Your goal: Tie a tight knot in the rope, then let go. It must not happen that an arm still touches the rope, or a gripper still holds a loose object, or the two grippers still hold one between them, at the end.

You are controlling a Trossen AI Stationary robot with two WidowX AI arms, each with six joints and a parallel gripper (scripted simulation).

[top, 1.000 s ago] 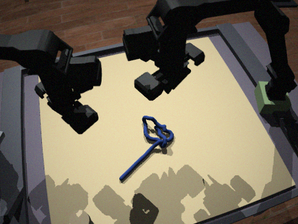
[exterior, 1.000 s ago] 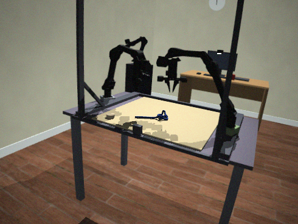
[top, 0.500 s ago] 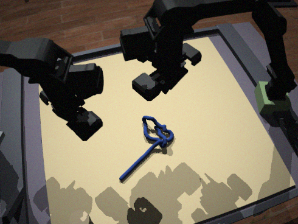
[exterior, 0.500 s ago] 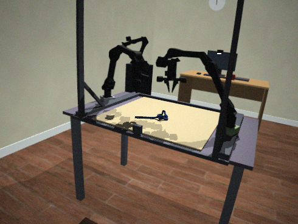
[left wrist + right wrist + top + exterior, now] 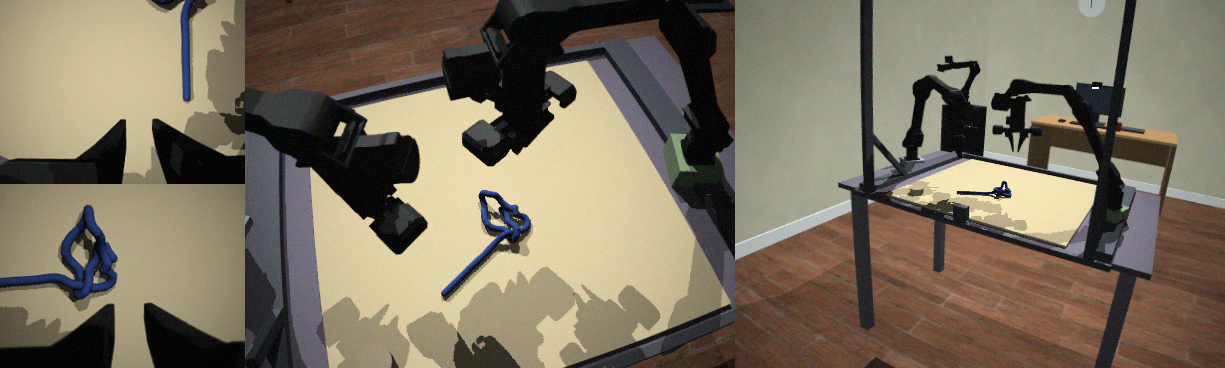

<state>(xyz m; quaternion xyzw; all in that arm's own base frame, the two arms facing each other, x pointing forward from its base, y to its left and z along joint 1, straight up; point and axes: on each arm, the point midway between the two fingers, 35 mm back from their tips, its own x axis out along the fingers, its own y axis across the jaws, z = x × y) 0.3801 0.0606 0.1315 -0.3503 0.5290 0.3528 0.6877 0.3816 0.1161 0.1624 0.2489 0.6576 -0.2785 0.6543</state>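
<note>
In the top view, the blue rope (image 5: 472, 265) (image 5: 977, 193) (image 5: 186, 53) (image 5: 37, 279) is lying on the cream sheet (image 5: 595, 200) (image 5: 1045, 200) (image 5: 82, 62) (image 5: 185, 246), its loose tangle of open loops sitting near the middle and its straight tail pointing near and left. The left gripper (image 5: 390, 205) (image 5: 139, 124) is hanging to the left of the tangle; the right gripper (image 5: 522, 132) (image 5: 1016, 149) (image 5: 129, 310) is hanging on its far side, and a green block (image 5: 674, 160) (image 5: 1117, 214) is standing at the right arm's base. In the exterior view, one loop is rising above the sheet, and the right gripper is pointing downward, well above the table (image 5: 1142, 220); the left gripper is blending into the dark shapes behind it. In the left wrist view, the fingers are standing parted and released, grasping nothing, with the tail's free end lying ahead and to one side. In the right wrist view, the fingers are likewise standing apart, released and holding nothing, while the open loops are lying beyond them.
</note>
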